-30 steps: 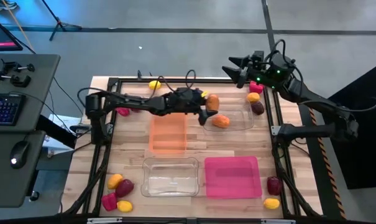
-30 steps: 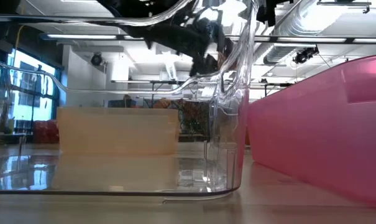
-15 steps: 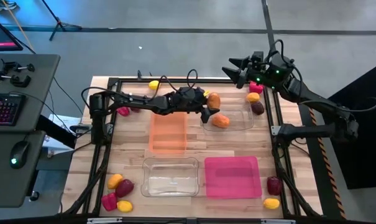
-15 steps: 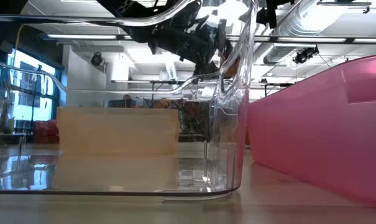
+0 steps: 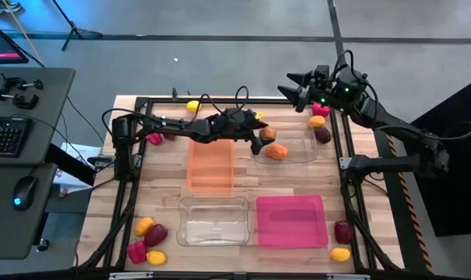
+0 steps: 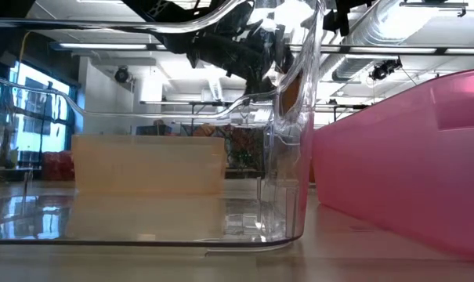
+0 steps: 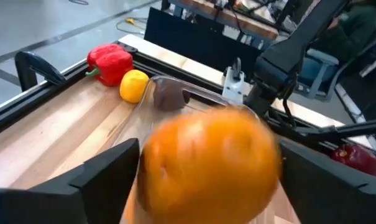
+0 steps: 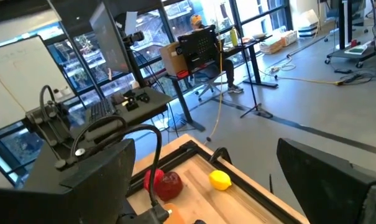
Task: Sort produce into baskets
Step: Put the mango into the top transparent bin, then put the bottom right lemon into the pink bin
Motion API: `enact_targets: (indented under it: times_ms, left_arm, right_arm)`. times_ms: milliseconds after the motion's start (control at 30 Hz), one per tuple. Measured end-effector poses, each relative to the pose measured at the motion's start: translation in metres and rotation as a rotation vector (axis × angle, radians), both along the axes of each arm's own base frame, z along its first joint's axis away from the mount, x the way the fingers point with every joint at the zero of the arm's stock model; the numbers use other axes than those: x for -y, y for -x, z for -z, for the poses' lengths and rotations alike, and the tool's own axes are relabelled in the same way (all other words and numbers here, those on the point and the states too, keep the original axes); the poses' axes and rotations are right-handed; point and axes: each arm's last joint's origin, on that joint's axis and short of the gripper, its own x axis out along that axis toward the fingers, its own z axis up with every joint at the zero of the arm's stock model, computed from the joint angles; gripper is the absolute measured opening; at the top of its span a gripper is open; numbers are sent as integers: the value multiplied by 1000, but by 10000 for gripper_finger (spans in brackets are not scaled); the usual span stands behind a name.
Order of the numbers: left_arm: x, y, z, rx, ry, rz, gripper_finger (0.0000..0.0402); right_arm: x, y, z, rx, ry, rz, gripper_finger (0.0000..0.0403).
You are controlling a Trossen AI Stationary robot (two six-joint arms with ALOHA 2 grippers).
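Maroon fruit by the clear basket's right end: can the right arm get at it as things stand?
Probably yes. The maroon fruit lies bare on the table, close to the right tool, which hangs open and empty above the table's far edge.

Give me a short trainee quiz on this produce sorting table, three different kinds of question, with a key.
1. Multiple choice: which basket does the left pincer hover over? A) the magenta-pink plastic tray. B) the translucent orange plastic tray. C) the far clear plastic tray.
2. True or false: the right pincer is open, near the far right corner of the wooden table.
3. Count: how many toy produce pieces lie at the table's near left corner?

Key: 1 C. 2 true. 3 four.
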Motion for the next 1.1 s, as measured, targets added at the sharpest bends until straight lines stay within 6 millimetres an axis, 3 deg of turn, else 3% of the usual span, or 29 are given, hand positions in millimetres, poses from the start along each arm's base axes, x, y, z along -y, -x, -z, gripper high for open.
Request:
enact_targets:
  times_ms: [133,267,467,633,867,1100]
  left_arm:
    - [-6,-3,-14,-50,5,15,393]
    - [-15,5,-32,-119,22,-7,398]
    - [-25,45,-71,-243,-23,-10,397]
    - [-24,82,-118,-197,-146,-16,397]
    - [-31,115,-158,-78,-238,-68,397]
    - [-44,122,-162,-42,-238,-49,397]
  right_arm:
    - [0,0,0,-4,13,-1,381]
    - [-2,3,-3,9,21,-1,381]
    - [-9,13,-8,28,16,-21,381]
    - [-20,15,3,-33,-205,-222,381]
    - [-72,13,44,-432,-632,-459,381]
    - [-141,28,64,-814,-897,-530,381]
